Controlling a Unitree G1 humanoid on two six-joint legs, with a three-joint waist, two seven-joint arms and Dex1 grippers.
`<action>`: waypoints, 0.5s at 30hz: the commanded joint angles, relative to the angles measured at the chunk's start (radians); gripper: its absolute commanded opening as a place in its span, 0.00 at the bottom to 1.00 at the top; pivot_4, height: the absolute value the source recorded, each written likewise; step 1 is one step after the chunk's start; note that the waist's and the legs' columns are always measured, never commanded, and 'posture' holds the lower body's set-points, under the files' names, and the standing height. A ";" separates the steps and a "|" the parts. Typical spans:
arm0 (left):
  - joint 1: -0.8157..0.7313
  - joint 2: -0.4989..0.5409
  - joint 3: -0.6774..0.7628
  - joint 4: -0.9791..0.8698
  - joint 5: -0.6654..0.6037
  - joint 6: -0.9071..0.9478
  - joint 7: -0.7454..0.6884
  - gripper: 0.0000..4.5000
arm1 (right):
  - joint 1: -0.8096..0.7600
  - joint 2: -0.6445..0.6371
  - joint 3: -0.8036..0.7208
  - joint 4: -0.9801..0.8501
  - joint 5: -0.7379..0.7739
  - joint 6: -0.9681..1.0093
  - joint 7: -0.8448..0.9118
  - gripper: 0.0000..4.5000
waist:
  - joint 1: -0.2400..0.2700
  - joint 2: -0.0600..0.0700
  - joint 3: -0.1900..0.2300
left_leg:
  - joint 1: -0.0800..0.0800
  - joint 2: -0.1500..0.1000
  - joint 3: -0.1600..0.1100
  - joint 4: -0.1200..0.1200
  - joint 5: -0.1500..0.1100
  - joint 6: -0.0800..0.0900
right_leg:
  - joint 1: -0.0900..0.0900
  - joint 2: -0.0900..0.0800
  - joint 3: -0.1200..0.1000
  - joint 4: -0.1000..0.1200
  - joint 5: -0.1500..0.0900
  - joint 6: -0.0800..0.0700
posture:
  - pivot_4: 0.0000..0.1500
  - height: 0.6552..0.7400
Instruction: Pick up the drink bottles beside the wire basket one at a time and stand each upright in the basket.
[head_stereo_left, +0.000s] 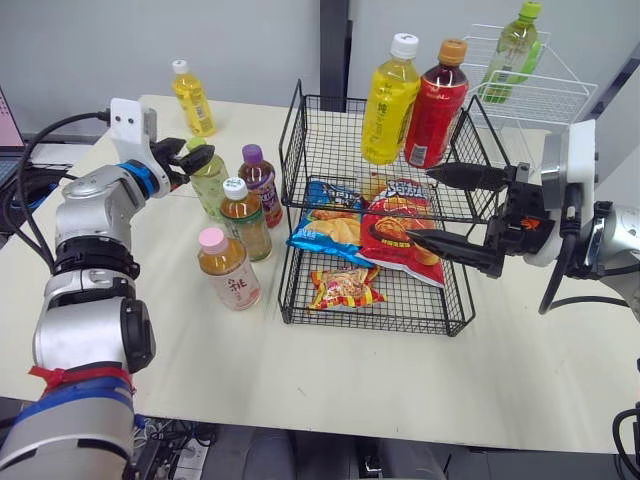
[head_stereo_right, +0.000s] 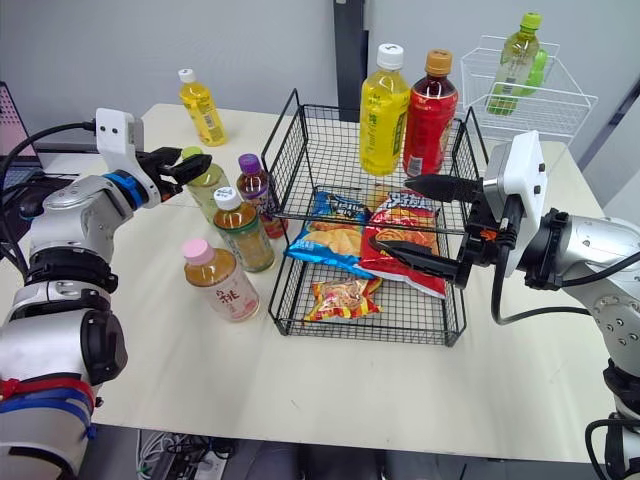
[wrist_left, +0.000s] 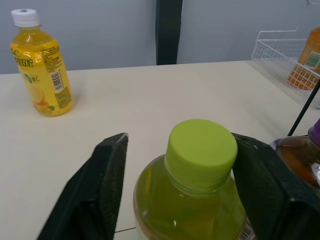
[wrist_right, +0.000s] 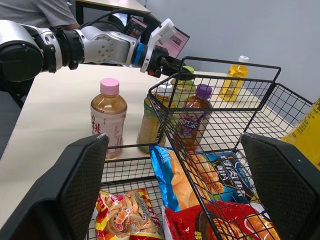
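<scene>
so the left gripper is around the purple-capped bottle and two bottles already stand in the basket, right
Not quite. The left gripper is open around the green-capped bottle, not the purple-capped bottle beside it; the left wrist view shows this. The yellow bottle and red bottle do stand in the basket.

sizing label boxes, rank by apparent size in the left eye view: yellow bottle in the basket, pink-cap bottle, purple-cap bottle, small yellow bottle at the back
1. yellow bottle in the basket
2. pink-cap bottle
3. purple-cap bottle and small yellow bottle at the back: about alike, not ranked
</scene>
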 joint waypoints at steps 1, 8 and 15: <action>-0.035 0.004 -0.011 0.004 0.024 -0.046 -0.009 0.36 | -0.018 -0.003 -0.027 -0.025 0.023 -0.002 -0.004 1.00 | -0.001 0.000 0.000 | 0.000 0.000 0.000 0.000 0.000 0.000 | 0.000 0.000 0.000 0.000 0.000 0.000 | 1.00 0.22; -0.030 0.013 -0.001 0.000 0.034 -0.088 -0.032 0.30 | -0.013 -0.008 -0.032 -0.028 0.024 -0.001 -0.003 1.00 | -0.001 0.000 0.000 | 0.000 0.000 0.000 0.000 0.000 0.000 | 0.000 0.000 0.000 0.000 0.000 0.000 | 1.00 0.22; 0.032 0.062 0.040 -0.159 -0.012 -0.044 -0.073 0.30 | -0.008 0.000 -0.042 -0.040 0.022 -0.008 -0.019 1.00 | -0.003 0.000 0.000 | 0.000 0.000 0.000 0.000 0.000 0.000 | 0.000 0.000 0.000 0.000 0.000 0.000 | 1.00 0.22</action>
